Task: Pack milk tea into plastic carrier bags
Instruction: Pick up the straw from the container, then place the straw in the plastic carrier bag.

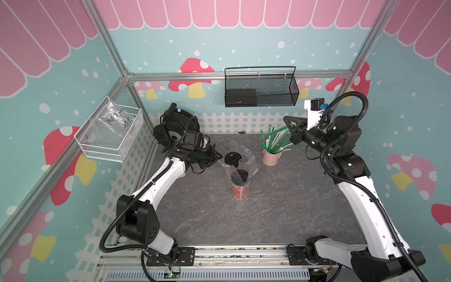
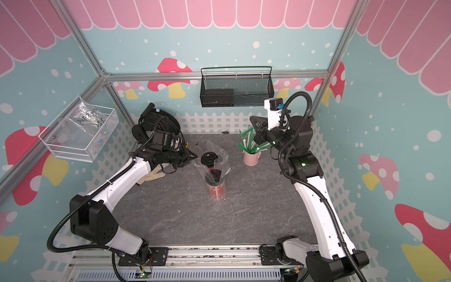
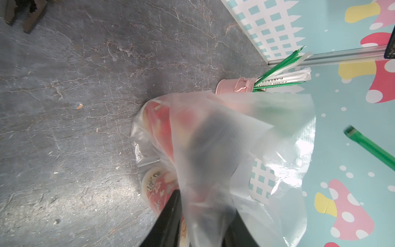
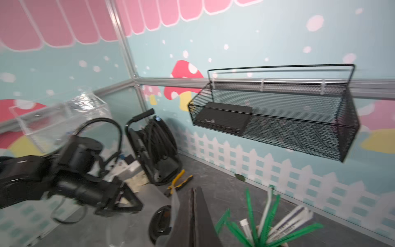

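Both top views: bag (image 1: 251, 160) stands mid-table with both cups inside, red cup (image 1: 240, 189) at 6 o'clock and other cup (image 1: 233, 157) at 12. Left gripper (image 1: 218, 156), at the bag's 9 o'clock, pinches the rim, probably to keep the mouth open. Right gripper (image 4: 193, 192) is raised over the pot (image 1: 271, 158) at 2 o'clock, jaws pressed together, a green straw held between them. Count: 2 cups, 1 bag, 1 pot.

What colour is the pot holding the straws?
Pink. The pot shows best in a top view.
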